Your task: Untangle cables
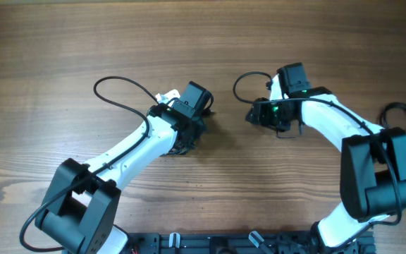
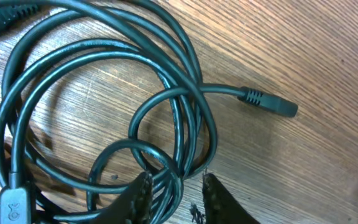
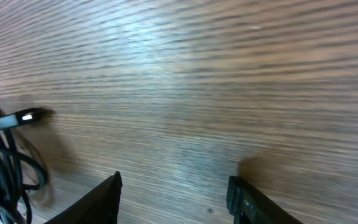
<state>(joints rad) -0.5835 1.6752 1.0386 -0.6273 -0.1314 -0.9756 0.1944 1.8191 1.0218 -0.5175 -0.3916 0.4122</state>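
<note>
Arms: two, white with black joints. The left arm (image 1: pixel 132 144) and right arm (image 1: pixel 330 123) reach in from the near edge of the table (image 1: pixel 203 35), and their wrists are close together near its middle.
Cables (image 2: pixel 194 68): one bunch of thin dark cords, looped over one another on the wood under the left wrist. How many separate cords it holds cannot be counted.
Plug ends: three counted in the left wrist view. One ribbed plug (image 2: pixel 269 104) lies free to the right of the loops, one flat connector (image 2: pixel 11 202) sits at the lower left edge, and one dark connector at the top left corner.
Left gripper (image 2: pixel 176 180): two fingers, narrowly apart, straddling several strands. Bare wood shows beside one finger, so nothing is clamped.
Right gripper (image 3: pixel 176 186): two fingers, wide apart over bare wood, with nothing between them. The bunch lies at the left edge of its view, apart from the fingers.
</note>
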